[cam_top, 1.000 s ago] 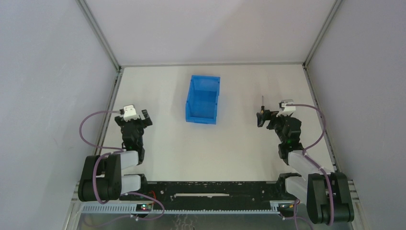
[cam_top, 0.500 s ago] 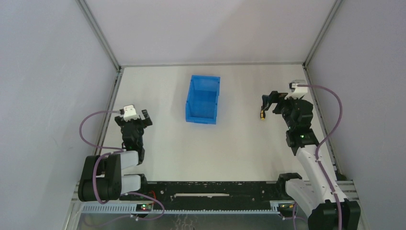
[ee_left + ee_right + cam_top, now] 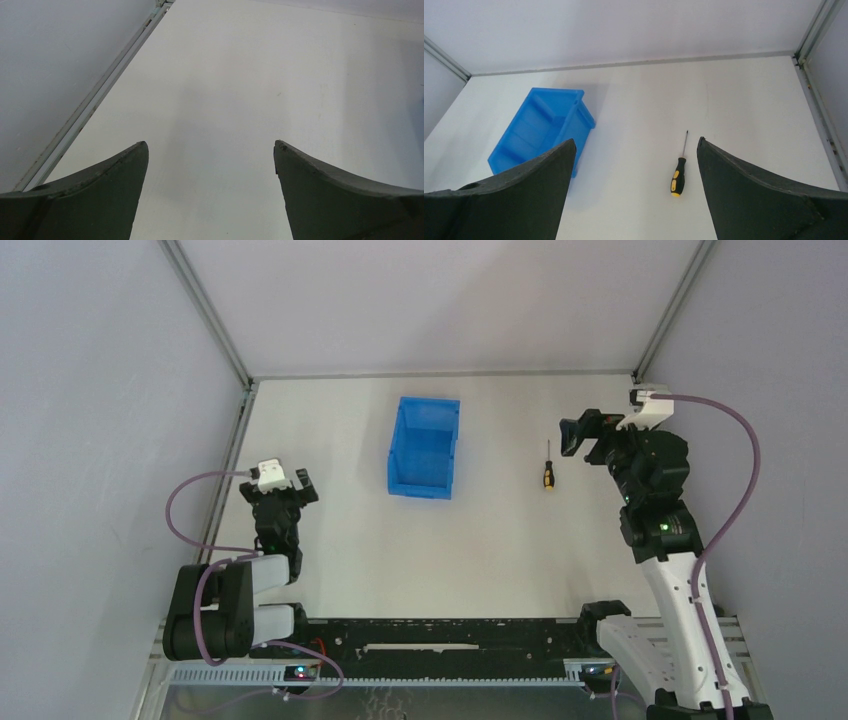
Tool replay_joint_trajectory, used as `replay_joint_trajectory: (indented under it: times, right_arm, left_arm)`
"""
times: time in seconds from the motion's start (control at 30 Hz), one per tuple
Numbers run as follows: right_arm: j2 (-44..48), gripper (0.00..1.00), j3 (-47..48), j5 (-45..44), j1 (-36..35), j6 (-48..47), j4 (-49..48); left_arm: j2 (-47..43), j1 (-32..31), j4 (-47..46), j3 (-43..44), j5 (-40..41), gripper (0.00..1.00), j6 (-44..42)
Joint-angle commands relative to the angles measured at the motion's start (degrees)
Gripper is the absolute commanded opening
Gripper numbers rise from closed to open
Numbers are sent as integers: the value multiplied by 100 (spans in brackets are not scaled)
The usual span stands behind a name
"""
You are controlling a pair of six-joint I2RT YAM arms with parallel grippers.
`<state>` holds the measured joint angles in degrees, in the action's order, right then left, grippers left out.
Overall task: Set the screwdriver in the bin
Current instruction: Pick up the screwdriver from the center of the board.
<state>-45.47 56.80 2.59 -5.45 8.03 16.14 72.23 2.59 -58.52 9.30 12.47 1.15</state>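
From above, we are holding the right gripper (image 3: 580, 435) spread wide near the screwdriver (image 3: 547, 471), which is lying loose on the table (image 3: 480, 540), well right of the bin (image 3: 420, 488). The left gripper (image 3: 278, 490) is idling apart, likely leaving room. Its wrist view is showing parted fingers (image 3: 100, 200) over the table. The right wrist view is framing the screwdriver (image 3: 678, 174) between parted fingers (image 3: 764, 200), with the bin off to the left, seemingly lining up a descent.
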Motion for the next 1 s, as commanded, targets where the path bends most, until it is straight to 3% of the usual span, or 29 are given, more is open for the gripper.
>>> replay_joint_trajectory:
  times: [0.0, 0.37, 0.97]
  right_arm:
    - [60, 100, 434, -145, -78, 20, 626]
    - [-147, 100, 624, -207, -87, -21, 763]
    - [-2642, 99, 751, -704, -159, -74, 530]
  left_arm:
    - [-24, -27, -124, 198, 55, 100, 26]
    - [-25, -27, -124, 199, 57, 100, 26]
    - [-24, -22, -124, 198, 58, 100, 26]
